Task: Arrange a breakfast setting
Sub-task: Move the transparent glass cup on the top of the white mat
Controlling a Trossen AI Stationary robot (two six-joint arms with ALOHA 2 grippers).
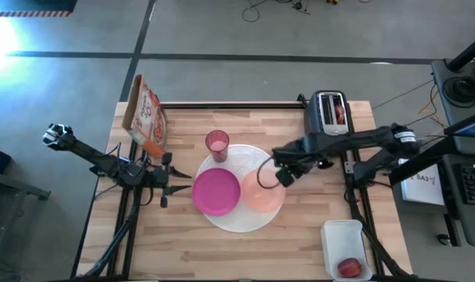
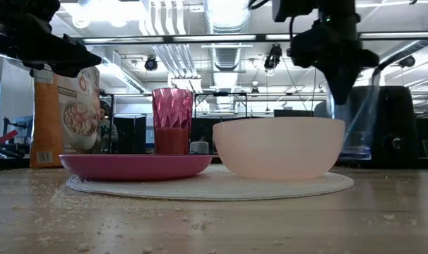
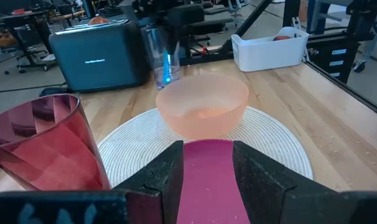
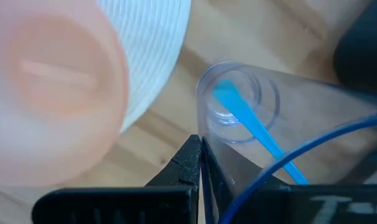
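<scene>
Beside white plate (image 1: 236,222), toaster side: right gripper (image 1: 284,177) pinched fully shut on rim of clear cup (image 4: 238,104), teal-handled spoon (image 4: 247,121) inside cup. Peach bowl (image 1: 262,189) on plate, just beside cup. Magenta bowl (image 1: 216,192) on plate's other half, touching peach bowl. Pink tumbler (image 1: 217,146) at plate's far edge. Left gripper (image 3: 207,169) at plate's left, fingers partly apart, well above magenta bowl's rim; holding nothing.

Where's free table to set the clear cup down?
Bare wood along the near edge, from below the left gripper to the tub, and right of the plate up to the toaster. Crowded: plate centre, where both bowls sit, and the tumbler and box at the back left.
</scene>
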